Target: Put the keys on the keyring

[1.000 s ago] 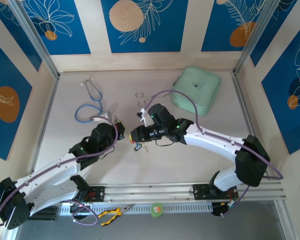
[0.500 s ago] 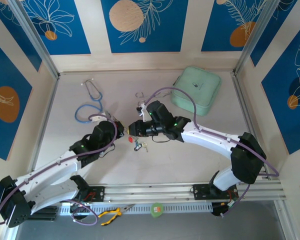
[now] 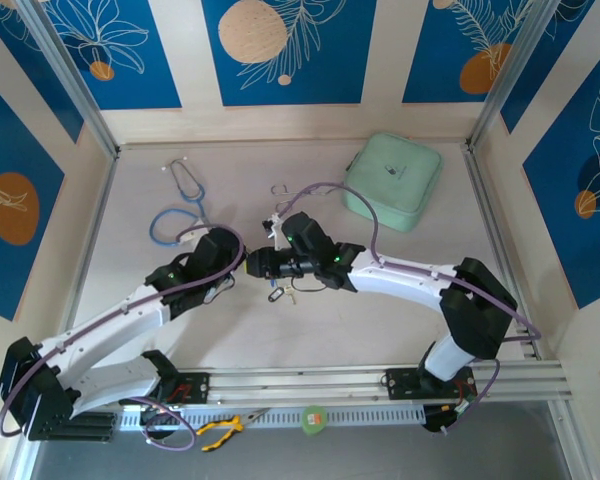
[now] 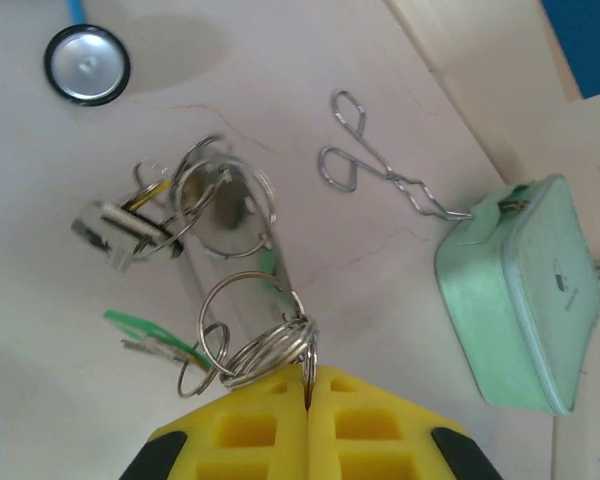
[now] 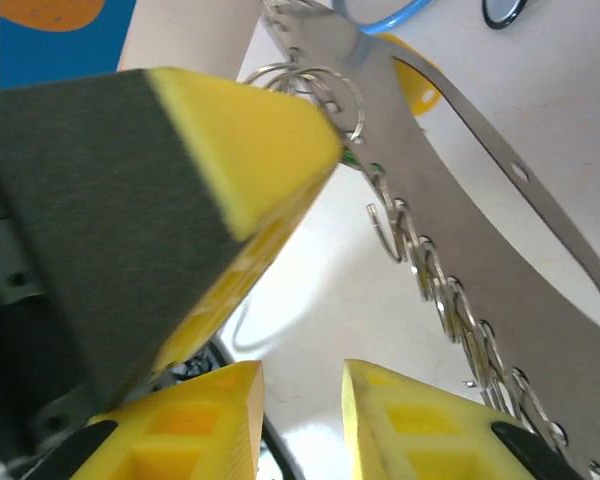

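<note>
Steel split rings (image 4: 265,350): clamped tight in my left pincer (image 4: 308,378), green key (image 4: 145,330) hanging to its left
Right pincer (image 5: 300,380): jaws apart, empty, just under the keyring (image 5: 480,250)
Step, I judge: threading; next needs a ring lined up

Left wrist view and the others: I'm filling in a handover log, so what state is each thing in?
left gripper: shut on a bunch of split rings.
right gripper: open, holding nothing.
green key: on a ring of that bunch.
keyring: gate state unclear.
forceps: closed, flat on the table.
green case: closed.
stethoscope: lying on the table.
</note>
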You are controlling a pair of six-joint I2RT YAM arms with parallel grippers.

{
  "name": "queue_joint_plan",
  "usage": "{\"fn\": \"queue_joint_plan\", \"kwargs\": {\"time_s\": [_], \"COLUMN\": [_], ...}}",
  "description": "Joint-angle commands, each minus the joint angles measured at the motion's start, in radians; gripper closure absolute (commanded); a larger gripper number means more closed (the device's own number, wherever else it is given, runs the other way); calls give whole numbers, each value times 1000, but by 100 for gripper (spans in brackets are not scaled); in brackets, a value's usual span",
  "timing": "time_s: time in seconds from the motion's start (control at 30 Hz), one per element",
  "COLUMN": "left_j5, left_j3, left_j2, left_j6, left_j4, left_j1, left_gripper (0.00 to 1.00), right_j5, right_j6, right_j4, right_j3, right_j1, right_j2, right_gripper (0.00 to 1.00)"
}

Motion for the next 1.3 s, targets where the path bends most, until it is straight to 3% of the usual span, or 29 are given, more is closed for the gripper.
{"fn": "queue_joint_plan", "kwargs": {"time_s": [0.0, 0.47, 0.87, 1.1, 1.27], "left_j5": [9, 52, 64, 63, 65], "left_j3": [82, 75, 20, -27, -80], "left_j2": [15, 54, 36, 33, 25], "left_j6": [-159, -376, -481, -506, -483], "left_j4": [-112, -144, -125, -87, -28], "left_j1": [-2, -3, 0, 2, 3], "left_gripper": [100, 100, 100, 100, 100], "right_j5": [95, 163, 94, 101, 64], "right_j6": [-11, -23, -15, -15, -102], "right_j4": [100, 283, 469, 422, 197], "right_j3": [-32, -89, -157, -224, -200], "right_j1": [-10, -41, -68, -73, -86], "right_j2": [30, 58, 113, 48, -60], "right_gripper": [71, 65, 67, 76, 76]}}
